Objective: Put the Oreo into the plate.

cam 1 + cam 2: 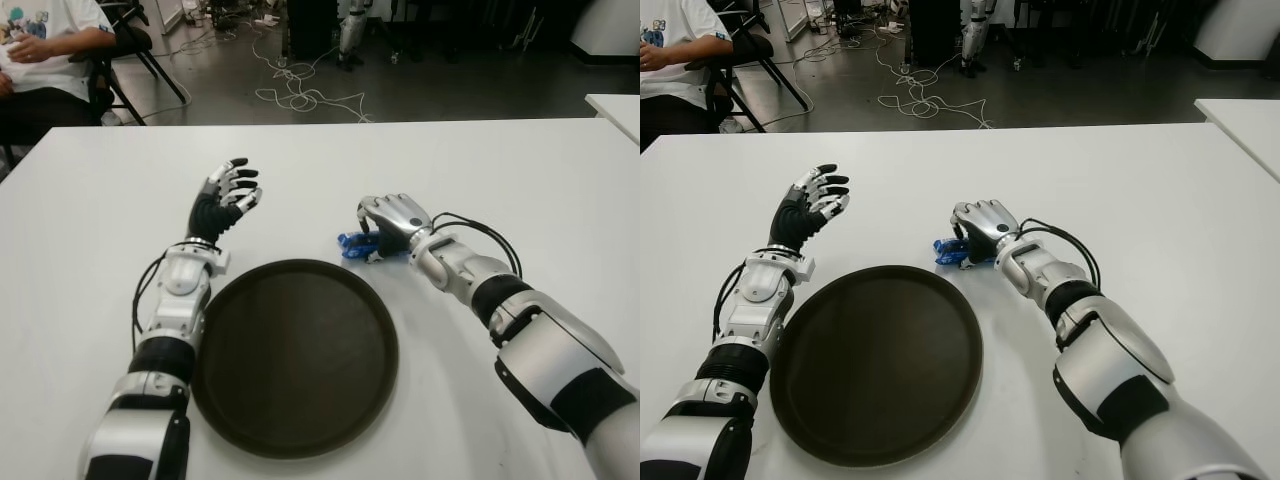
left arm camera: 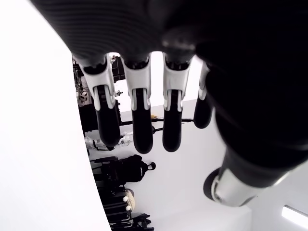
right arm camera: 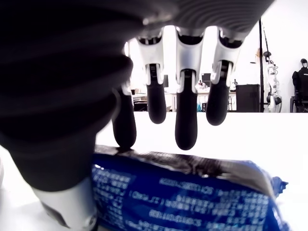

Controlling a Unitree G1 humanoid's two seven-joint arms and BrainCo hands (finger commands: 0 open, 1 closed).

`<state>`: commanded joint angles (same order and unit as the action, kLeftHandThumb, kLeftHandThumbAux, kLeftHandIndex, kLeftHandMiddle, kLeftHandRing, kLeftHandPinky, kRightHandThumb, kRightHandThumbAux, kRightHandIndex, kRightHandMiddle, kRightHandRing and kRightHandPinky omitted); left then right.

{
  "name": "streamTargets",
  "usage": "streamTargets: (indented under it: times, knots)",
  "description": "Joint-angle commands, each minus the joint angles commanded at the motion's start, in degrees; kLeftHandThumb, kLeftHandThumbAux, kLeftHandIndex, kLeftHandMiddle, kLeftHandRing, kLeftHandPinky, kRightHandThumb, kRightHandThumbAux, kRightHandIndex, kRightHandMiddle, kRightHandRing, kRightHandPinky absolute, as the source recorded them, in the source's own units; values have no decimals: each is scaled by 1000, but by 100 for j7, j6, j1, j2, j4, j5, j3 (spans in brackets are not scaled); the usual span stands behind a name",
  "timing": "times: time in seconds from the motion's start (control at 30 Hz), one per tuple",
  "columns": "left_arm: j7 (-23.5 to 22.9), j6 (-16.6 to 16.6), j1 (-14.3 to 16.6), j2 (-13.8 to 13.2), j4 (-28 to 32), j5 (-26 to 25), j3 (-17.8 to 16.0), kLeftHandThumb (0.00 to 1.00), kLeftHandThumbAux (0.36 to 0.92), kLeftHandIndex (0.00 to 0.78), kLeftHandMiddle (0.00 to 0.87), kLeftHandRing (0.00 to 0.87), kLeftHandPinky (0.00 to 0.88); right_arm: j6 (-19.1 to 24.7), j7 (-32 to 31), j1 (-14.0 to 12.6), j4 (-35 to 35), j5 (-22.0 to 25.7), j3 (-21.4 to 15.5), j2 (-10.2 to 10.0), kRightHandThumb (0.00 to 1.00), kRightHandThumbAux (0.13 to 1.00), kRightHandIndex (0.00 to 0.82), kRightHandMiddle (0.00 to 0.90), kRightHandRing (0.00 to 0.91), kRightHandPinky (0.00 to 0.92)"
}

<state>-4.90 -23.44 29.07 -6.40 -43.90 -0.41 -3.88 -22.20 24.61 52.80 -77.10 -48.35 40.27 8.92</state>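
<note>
Right wrist view: right robot hand (image 1: 393, 222) hovering over blue Oreo packet (image 3: 187, 197), fingers uncurled, not gripping | packet lying on bench (image 1: 500, 170) beside brown plate (image 1: 230, 400) | step: releasing | next: opening fingers wider | left robot hand (image 1: 228, 195) idling open.

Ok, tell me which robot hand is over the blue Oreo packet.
The right hand: it sits over the blue Oreo packet, fingers uncurled. The left hand is raised, empty.

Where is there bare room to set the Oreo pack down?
The whole dark plate is bare, between both forearms. Table beyond the hands is bare too. It is crowded only at the plate's far right rim, where the right hand covers the Oreo pack.
</note>
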Motion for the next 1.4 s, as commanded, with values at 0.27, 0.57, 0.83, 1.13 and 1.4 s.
streamTargets:
  times: [0.27,0.57,0.83,1.13,1.4]
  knots:
    - [12,-8,-2,-14,15,20,4,240,730,206,281,262,280,-16,181,-44,15,4,-11,3,1,811,374,399,426,394]
    - [10,52,-10,-16,24,18,5,240,730,201,278,261,276,-4,377,-109,-25,88,-114,-19,0,658,64,62,51,52]
    - [-5,-2,1,-15,-6,3,-4,228,735,203,274,259,280,-26,429,-131,-50,84,-144,-10,0,602,4,2,2,8]
    - [47,5,3,-4,8,15,-10,254,715,210,289,267,286,-36,323,-143,-70,96,-184,-5,0,577,0,3,0,42]
    - [30,-20,6,-8,-19,7,-11,258,716,215,292,268,283,-43,155,-137,-74,108,-248,-4,2,592,0,8,7,49]
